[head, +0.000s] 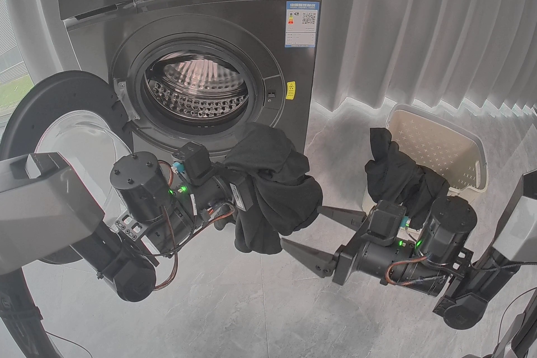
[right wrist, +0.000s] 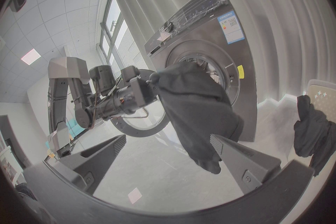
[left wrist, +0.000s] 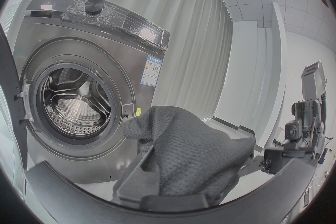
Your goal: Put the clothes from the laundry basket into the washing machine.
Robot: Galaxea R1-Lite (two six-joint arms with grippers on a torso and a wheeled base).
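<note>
A black garment (head: 274, 180) hangs bunched over my left gripper (head: 251, 197), which is shut on it just below and in front of the washing machine's open drum (head: 196, 88). In the left wrist view the cloth (left wrist: 189, 151) covers the fingers, with the drum (left wrist: 75, 105) beyond it. My right gripper (head: 302, 226) stands open and empty beside the hanging garment, between it and the laundry basket (head: 447, 146). More black clothes (head: 400, 174) are draped over the basket's near rim. In the right wrist view the held garment (right wrist: 196, 109) hangs just past the spread fingers (right wrist: 241, 158).
The washer's round door (head: 61, 107) is swung wide open on the left, behind my left arm. White curtains (head: 425, 12) hang behind the machine and basket. Bare tiled floor (head: 251, 309) lies below both grippers.
</note>
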